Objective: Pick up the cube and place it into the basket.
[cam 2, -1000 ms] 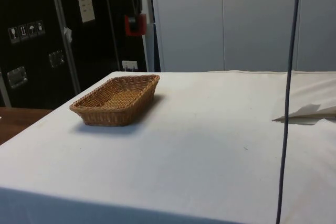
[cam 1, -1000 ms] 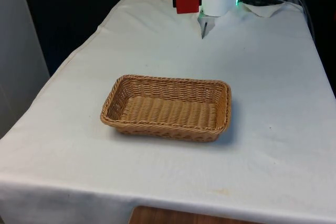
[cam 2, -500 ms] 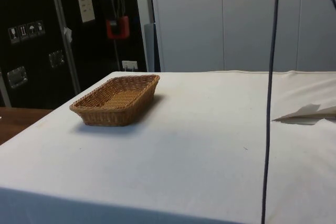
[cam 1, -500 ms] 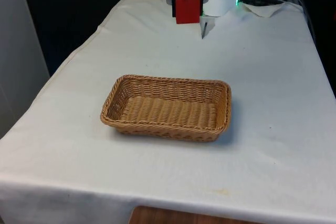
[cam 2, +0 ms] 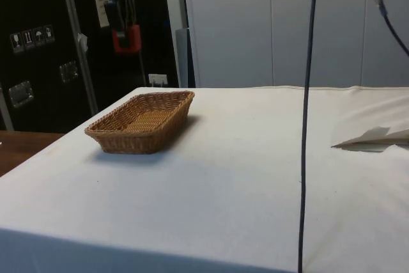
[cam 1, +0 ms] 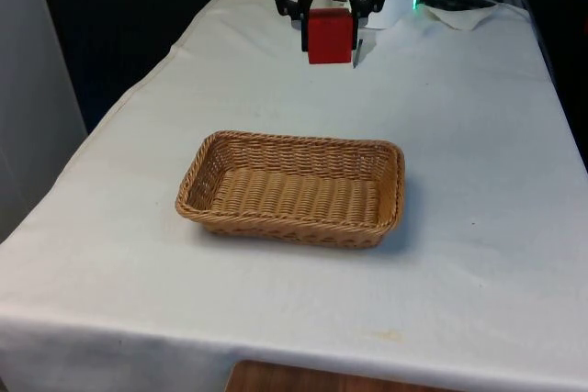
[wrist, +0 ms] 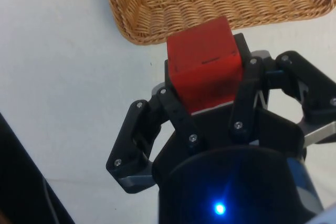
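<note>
Gripper (cam 1: 329, 32) fingers are clamped on the red cube (cam 1: 329, 36), one black finger pressed against each of two opposite faces, and the cube is carried in the air, well above the white cloth. In the wrist view the gripper (wrist: 206, 85) has the cube (wrist: 206, 69) seated between its fingers, with one upper edge of the cube jutting past the fingertips. In the side view the gripper (cam 2: 126, 36) hangs with the cube (cam 2: 126, 38) clearly higher than anything on the table.

Below the gripper and a little ahead of it, on the side away from the robot's base, lies the wicker basket (cam 1: 390, 192), flat on the table cloth (cam 1: 478, 135) with its open side up. In the wrist view the near rounded corner of the basket (wrist: 136, 22) sits just beyond the cube, so the cube seems to hang short of the basket rim rather than over the inside, though the angle makes that hard to settle. In the side view the basket (cam 2: 124, 140) rests near the table edge, below the held cube.
</note>
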`<action>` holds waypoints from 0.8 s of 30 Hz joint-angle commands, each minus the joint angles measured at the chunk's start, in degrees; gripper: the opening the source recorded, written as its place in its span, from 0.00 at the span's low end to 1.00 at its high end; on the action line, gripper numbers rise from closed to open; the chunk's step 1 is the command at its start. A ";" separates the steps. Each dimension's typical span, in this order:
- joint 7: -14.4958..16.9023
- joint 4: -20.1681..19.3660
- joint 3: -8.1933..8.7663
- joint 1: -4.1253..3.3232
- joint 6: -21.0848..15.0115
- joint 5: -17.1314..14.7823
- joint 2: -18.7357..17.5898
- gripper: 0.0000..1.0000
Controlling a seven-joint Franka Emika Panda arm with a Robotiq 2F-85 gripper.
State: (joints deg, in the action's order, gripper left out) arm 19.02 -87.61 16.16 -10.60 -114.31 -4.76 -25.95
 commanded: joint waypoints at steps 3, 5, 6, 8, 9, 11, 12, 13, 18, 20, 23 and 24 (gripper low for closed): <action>0.00 1.95 0.00 0.17 1.55 -0.34 -1.32 0.01; -0.06 2.29 0.00 0.17 1.60 -0.29 -1.60 0.01; -0.06 2.35 0.00 0.17 1.60 -0.29 -1.72 0.01; -0.11 2.29 0.06 0.17 1.49 -0.23 -1.72 0.01; 0.00 2.01 0.11 0.06 0.97 -0.06 -1.60 0.01; -0.17 2.23 0.11 0.17 1.26 -0.23 -1.72 0.01; -0.17 2.23 0.11 0.17 1.15 -0.23 -1.83 0.01; -0.17 2.23 0.11 0.17 1.09 -0.23 -1.89 0.01; 0.00 2.41 0.17 0.34 0.57 -0.34 -2.52 0.01; 0.00 2.46 0.23 0.40 0.29 -0.34 -2.86 0.01; -0.06 2.06 0.29 0.29 -0.17 -0.06 -2.92 0.01; -0.11 2.41 0.23 0.46 -0.34 -0.34 -3.44 0.01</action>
State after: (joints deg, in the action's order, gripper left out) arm 18.96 -85.54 16.44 -10.31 -114.65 -4.81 -29.05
